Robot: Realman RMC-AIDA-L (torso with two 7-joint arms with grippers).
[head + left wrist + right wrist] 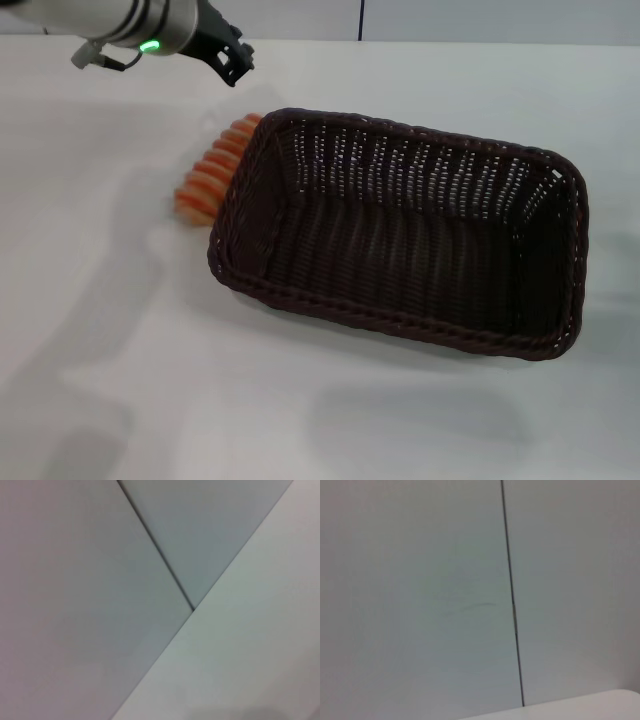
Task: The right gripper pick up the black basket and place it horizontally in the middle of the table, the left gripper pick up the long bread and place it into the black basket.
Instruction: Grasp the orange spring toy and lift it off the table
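Left pincer [232,62] hovers above the long bread [213,172]; its opening cannot be told. Bread's long axis runs diagonally, touching the black basket [400,232], which lies lengthwise across the tabletop [100,350].

The table [110,330] is seen from above by the head camera, looking forward and down. Both wrist views are aimed at a seamed grey wall [420,595], with only a table edge shared

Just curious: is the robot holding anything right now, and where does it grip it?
Nothing: the left gripper hangs apart from the bread.
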